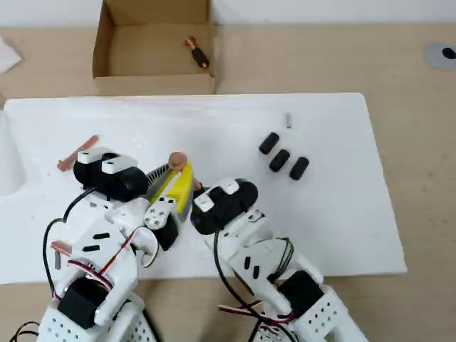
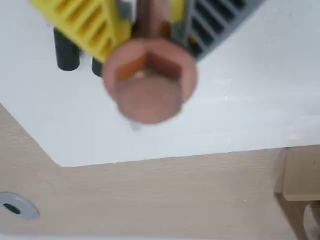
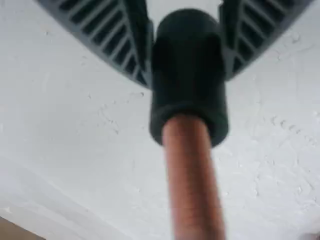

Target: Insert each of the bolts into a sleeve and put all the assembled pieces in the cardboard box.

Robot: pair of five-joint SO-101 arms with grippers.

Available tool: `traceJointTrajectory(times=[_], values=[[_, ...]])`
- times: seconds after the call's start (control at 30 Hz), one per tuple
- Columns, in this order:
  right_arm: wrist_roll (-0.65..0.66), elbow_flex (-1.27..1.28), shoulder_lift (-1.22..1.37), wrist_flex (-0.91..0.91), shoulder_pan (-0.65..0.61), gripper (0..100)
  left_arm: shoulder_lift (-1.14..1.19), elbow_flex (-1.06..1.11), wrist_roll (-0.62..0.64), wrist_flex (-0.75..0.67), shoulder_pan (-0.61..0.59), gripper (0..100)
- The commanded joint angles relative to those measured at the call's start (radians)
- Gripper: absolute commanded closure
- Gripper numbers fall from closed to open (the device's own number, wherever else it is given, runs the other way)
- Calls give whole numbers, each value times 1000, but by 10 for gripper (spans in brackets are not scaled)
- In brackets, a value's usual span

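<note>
Clamped by its shaft between the yellow and grey fingers of the left gripper: a copper-coloured hex-head bolt, held above the board near its centre. Long axis roughly level over the table in the high view, head toward the far side and the box, threaded end toward the near edge. On that threaded end, same axis, a black cylindrical sleeve, pinched between the dark grey fingers of the right gripper. Shaft only partly in, with bare copper thread exposed outside the sleeve. Underneath, a white board lying on a light wooden table. On the board's right side, three loose black sleeves close together in a diagonal row, well apart from both grippers. On its left side, two loose copper bolts lying flat near the left arm. Just past the board's far edge, an open brown cardboard box with one assembled bolt-and-sleeve piece inside. Grey round disc in the tabletop at the far right. Join of thread and sleeve plain in the right wrist view; hex head end-on in the left wrist view; box contents and loose parts laid out in the high view.
</note>
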Motion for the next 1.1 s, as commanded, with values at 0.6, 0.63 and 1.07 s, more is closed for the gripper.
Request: traceJointTrajectory(times=[0.6, 0.63, 1.07], values=[[-5, -10, -81, -23, -15, 990, -8, 14, 3, -14, -71, 995], [-5, -10, -81, -23, -15, 990, -8, 14, 3, -14, -69, 995], [-5, -10, -81, -23, -15, 990, -8, -11, 46, -11, 6, 995]])
